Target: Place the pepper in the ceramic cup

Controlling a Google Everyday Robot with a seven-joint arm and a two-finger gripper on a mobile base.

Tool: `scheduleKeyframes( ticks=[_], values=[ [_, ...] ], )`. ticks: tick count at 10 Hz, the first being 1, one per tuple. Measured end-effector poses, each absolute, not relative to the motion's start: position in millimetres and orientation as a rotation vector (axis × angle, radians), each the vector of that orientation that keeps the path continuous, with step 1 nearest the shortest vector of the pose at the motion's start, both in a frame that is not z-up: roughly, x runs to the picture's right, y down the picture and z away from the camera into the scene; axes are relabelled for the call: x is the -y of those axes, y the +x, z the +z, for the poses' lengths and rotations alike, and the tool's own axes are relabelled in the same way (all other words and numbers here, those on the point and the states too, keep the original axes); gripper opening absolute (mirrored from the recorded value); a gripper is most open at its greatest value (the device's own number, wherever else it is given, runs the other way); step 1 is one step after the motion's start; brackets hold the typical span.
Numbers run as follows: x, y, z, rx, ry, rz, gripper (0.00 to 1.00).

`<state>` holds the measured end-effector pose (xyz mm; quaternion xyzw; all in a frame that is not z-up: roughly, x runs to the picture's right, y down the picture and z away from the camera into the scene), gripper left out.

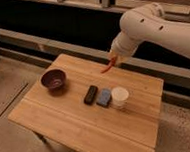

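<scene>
The red-orange pepper [108, 67] hangs from my gripper [113, 61] above the far edge of the wooden table [67, 118]. The gripper is at the end of the white arm [149, 28], which reaches in from the upper right. The gripper is shut on the pepper's upper end. The white ceramic cup [120, 96] stands upright on the table, below and slightly right of the pepper, nearer the camera. The pepper is well above the cup and apart from it.
A dark maroon bowl [53, 79] sits at the table's left. A black flat object [90, 94] and a blue-grey one [104, 97] lie side by side just left of the cup. A dark rail and wall run behind the table.
</scene>
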<state>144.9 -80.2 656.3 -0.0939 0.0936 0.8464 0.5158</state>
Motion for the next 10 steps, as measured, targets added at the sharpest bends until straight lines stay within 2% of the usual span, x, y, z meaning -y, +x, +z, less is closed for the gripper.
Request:
scheduleKeyframes(
  ticks=[3,5,7,10],
  values=[
    [72.6,171.2,652.9,-0.328,0.086,1.918,0.00],
    [73.9,174.6,658.4,-0.329,0.201,1.874,0.00],
    [84.8,186.9,656.9,-0.310,0.270,1.868,0.00],
    [86.0,185.3,657.5,-0.306,0.271,1.862,0.00]
  ],
)
